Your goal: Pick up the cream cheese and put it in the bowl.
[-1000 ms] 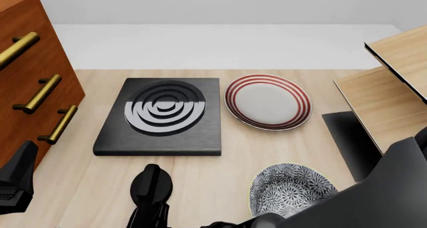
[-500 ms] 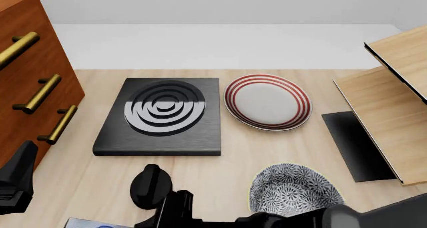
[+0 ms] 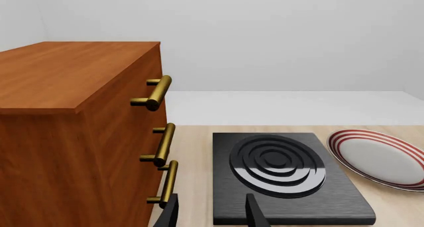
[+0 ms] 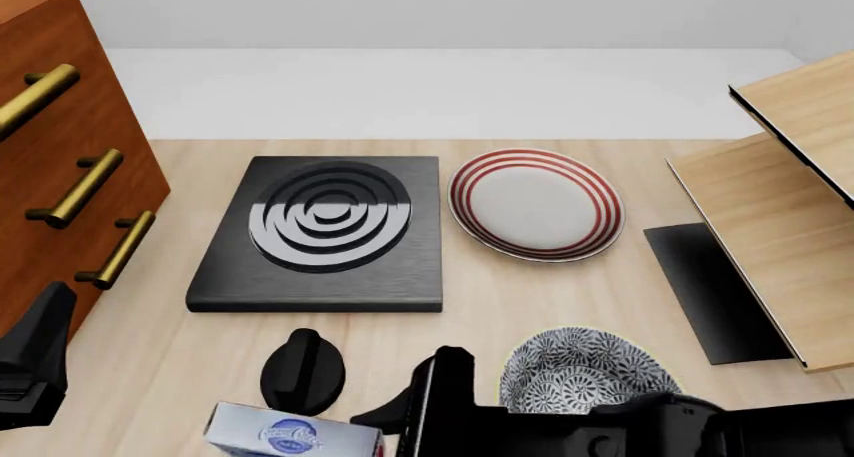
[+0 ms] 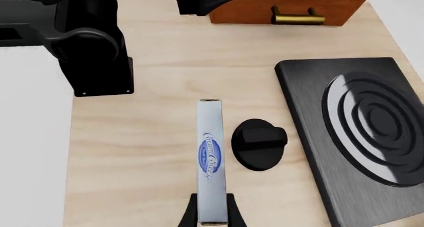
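I am in the carrying step: my right gripper has its fingers closed on the near end of the cream cheese, and the carton appears lifted above the table, beside the black knob. In the front view the carton is to the left of the bowl, with the knob behind the carton. Next I must move it right, over the bowl's rim, then release. My left gripper has fingers apart, holding nothing, near the cabinet
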Controlling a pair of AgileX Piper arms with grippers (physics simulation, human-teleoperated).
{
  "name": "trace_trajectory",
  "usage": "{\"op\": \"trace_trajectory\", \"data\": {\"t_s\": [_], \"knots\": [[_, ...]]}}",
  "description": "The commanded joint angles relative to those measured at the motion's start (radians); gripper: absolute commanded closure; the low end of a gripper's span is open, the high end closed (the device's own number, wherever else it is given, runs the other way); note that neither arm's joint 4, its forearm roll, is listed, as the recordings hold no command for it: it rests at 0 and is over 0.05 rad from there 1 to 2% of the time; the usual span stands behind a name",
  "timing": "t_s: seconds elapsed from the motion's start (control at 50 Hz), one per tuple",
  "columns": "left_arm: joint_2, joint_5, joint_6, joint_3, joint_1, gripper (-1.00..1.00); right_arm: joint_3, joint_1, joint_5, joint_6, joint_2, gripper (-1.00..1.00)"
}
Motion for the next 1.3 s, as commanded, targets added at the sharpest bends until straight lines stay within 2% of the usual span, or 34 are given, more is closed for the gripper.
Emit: {"op": "trace_trajectory", "data": {"t_s": [0.02, 0.18, 0.28, 0.68, 1.04, 1.3], "knots": [[0.0, 0.0, 0.0, 0.0, 0.0, -1.0, 0.051, -0.052, 0.12, -0.01, -0.171, 1.0], [0.0, 0.0, 0.0, 0.0, 0.0, -1.0, 0.086, -0.114, 0.233, -0.041, -0.308, 1.0], [0.0, 0.0, 0.0, 0.0, 0.0, -1.0, 0.097, -0.177, 0.362, -0.076, -0.453, 1.0], [0.0, 0.0, 0.0, 0.0, 0.0, -1.0, 0.109, -0.326, 0.69, -0.118, -0.746, 1.0], [0.0, 0.0, 0.0, 0.0, 0.0, -1.0, 0.127, -0.464, 0.908, -0.16, -0.935, 1.0], [0.0, 0.0, 0.0, 0.0, 0.0, -1.0, 0.141, -0.524, 1.011, -0.172, -1.034, 1.0]]}}
